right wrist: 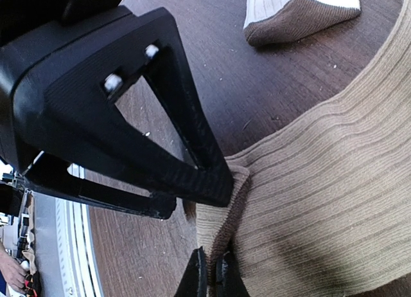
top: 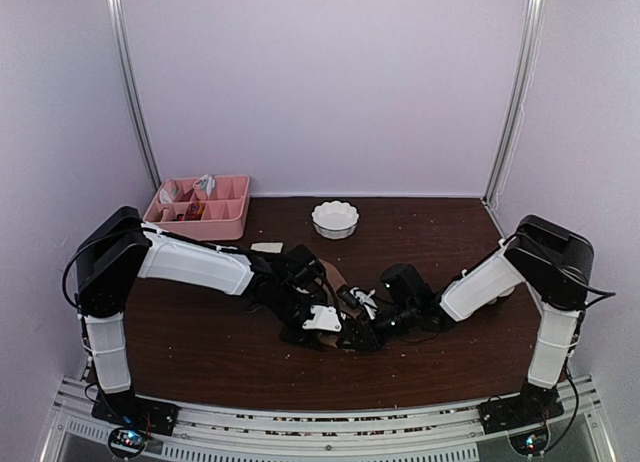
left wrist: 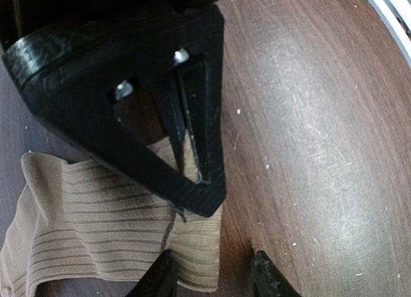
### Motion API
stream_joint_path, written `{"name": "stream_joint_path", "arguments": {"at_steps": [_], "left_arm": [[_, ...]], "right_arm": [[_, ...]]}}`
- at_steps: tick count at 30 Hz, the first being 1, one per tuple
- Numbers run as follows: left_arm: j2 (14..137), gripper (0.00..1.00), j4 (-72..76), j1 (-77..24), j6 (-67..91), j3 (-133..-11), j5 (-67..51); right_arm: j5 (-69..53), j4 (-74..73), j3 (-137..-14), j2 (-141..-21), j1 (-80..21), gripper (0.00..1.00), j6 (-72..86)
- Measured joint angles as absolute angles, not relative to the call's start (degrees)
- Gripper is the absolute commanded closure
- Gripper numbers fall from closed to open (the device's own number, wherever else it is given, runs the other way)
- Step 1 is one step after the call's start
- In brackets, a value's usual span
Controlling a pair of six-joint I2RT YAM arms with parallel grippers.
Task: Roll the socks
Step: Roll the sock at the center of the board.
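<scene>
The tan-brown ribbed sock (left wrist: 96, 220) lies flat on the dark wooden table; it also shows in the right wrist view (right wrist: 321, 200), and a bit of it shows in the top view (top: 335, 277). My right gripper (right wrist: 212, 278) is shut on the sock's folded cuff edge. My left gripper (left wrist: 212, 281) is open, its fingertips (left wrist: 160, 278) straddling the sock's corner just beside the right gripper's fingers. The cream-beige sock with a brown patch (right wrist: 302, 11) lies apart, beyond the tan one. In the top view both grippers, left (top: 345, 337) and right (top: 372, 327), meet at mid-table and hide most of the socks.
A white scalloped bowl (top: 335, 219) stands at the back centre. A pink divided tray (top: 235, 217) with small items stands at the back left. Metal rails run along the near table edge (top: 320, 427). Walls close in the table on three sides.
</scene>
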State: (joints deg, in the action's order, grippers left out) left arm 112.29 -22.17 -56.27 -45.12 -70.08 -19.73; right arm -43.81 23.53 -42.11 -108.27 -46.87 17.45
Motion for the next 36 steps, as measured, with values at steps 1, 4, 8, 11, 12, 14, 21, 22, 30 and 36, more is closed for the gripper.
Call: {"name": "stream_joint_path", "arguments": {"at_steps": [1,4,8,11,12,14,21,22,30,36], "left_arm": [[112.3,0.59,-22.0,-56.3,-45.1,-70.1,-19.5],[112.3,0.59,-21.6,-56.3,-45.1,-70.1,-18.9],[112.3,0.58,-20.9,-56.4,-45.2,-70.1,-18.7],[112.3,0.59,-20.9,-56.4,-45.3,-70.1,-18.6],[112.3,0.60,-20.9,-56.5,-45.4,-70.1,-18.6],[112.6,0.62,-20.9,-56.6,-45.6,-70.2,-18.3],[114.8,0.73,-20.8,-56.7,-46.0,-72.0,-17.8],[114.9,0.76,-20.8,-56.7,-46.1,-72.2,-17.7],[115.9,0.89,-22.3,-56.7,-47.9,-73.8,-17.5],[115.9,0.97,-23.1,-56.7,-49.6,-73.9,-17.3]], "right_arm": [[-44.0,23.6,-42.1,-108.3,-46.9,1.00,17.6],[-44.2,23.5,-42.2,-108.4,-46.9,1.00,17.8],[-44.8,23.2,-42.5,-108.6,-46.8,1.00,17.9],[-44.9,23.2,-42.5,-108.7,-46.8,1.00,18.0],[-44.9,23.2,-42.5,-108.7,-46.7,1.00,18.1],[-44.9,23.2,-42.5,-108.7,-46.7,1.00,18.3],[-45.0,23.3,-42.5,-108.7,-46.7,1.00,18.7],[-45.0,23.3,-42.5,-108.7,-46.7,1.00,18.7],[-45.7,25.1,-41.6,-108.7,-45.8,1.00,21.5],[-46.6,25.3,-41.2,-108.6,-45.1,0.92,23.0]]}}
